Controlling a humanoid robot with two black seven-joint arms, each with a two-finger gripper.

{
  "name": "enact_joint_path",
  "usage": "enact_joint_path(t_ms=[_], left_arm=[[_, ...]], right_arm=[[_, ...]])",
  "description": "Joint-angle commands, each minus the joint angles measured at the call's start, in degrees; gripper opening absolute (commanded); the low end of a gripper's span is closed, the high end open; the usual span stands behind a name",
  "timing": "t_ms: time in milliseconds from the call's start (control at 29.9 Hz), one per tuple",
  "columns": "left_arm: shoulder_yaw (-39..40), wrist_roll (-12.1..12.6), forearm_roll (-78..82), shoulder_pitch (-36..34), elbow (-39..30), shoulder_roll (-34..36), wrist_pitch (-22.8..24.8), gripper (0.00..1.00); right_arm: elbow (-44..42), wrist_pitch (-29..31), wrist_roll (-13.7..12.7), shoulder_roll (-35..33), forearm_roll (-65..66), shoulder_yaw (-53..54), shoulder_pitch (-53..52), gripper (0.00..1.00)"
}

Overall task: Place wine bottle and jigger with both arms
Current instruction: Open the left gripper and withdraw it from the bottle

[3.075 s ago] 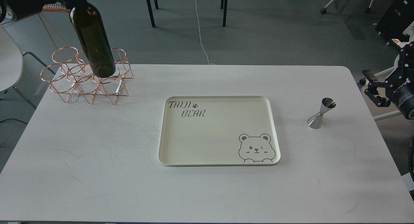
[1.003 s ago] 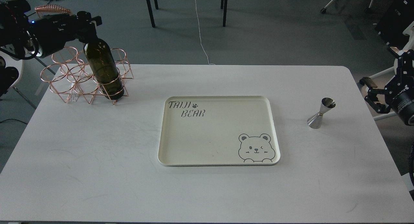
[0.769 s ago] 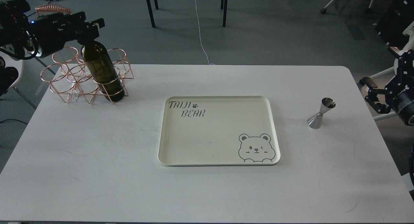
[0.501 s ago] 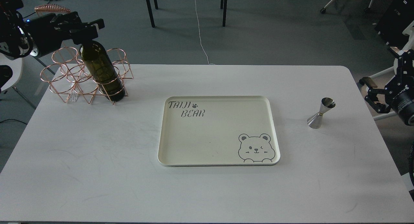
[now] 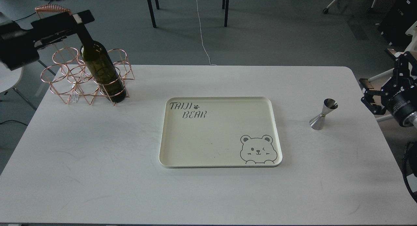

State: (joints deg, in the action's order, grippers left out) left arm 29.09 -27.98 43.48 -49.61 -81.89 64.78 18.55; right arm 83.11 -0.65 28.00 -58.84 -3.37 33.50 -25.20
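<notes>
Wine bottle (image 5: 100, 69) stood upright in the front right ring of the copper wire rack (image 5: 85, 76), at the far left corner of the tabletop (image 5: 97, 154), neck clear above the rings. Left end effector (image 5: 78, 19) level with the very top of the neck and across it; motion-blurred and dark, so could not tell whether gripping, merely touching, or apart. Jigger (image 5: 323, 114) stood upright on bare tabletop, well to the right of the cream tray (image 5: 220, 160) with its bear print, tray holding nothing. Right end effector (image 5: 369, 97) hovered off the right tabletop edge, near the jigger but not touching; fingers looked spread, nothing between them. Judged as the tail end of the bottle step: bottle seated in the rack, jigger step not yet begun. Next move probably called for the left end effector to clear the neck without knocking it, and for the right to reach in level with the jigger's narrow waist and close there. Light, top-heavy piece; a glancing touch would likely tip it.
</notes>
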Motion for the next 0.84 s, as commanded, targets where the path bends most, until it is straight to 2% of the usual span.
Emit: enact_joint_path(t_ms=[0,67,167,301,401,468,635,802], left_arm=[[0.5,0.0,-12.3,0.6,-2.1,-4.6,-0.1,0.98],[0.8,0.0,-14.2,1.7,-2.0,-8.4,-0.5,0.98],[5.1,0.0,-14.3,7.0,-1.4,-15.0,-0.8,0.98],[17.8,0.0,-14.1,19.3,-0.9,-25.2,-0.8,0.98],[25.7,4.8,-14.0,27.3,0.6,-33.2,-0.8,0.98],[27.9,6.0,-13.6,30.6,1.7,-36.7,-0.9,0.98],[28.4,7.2,-11.1,35.3,5.4,-39.9,-2.0,0.98],[28.7,7.5,-9.6,37.4,5.7,-40.9,-1.9,0.98]], right_arm=[[-2.1,0.3,0.0,2.1,0.2,-0.3,-1.2,0.99],[-2.6,0.6,0.0,4.2,0.2,-0.2,-2.0,0.99],[-2.6,0.9,0.0,4.8,0.2,-0.2,-2.0,0.99],[-2.9,4.0,0.0,4.8,0.3,-0.3,-2.0,0.99],[-2.9,6.1,0.0,4.7,1.9,-0.5,-2.0,0.99],[-2.9,6.7,0.0,4.6,4.1,-0.5,-1.9,0.99],[-2.9,7.9,0.0,4.9,9.2,-0.6,-1.3,0.99],[-2.9,7.9,0.0,4.9,9.5,-0.7,-0.6,0.99]])
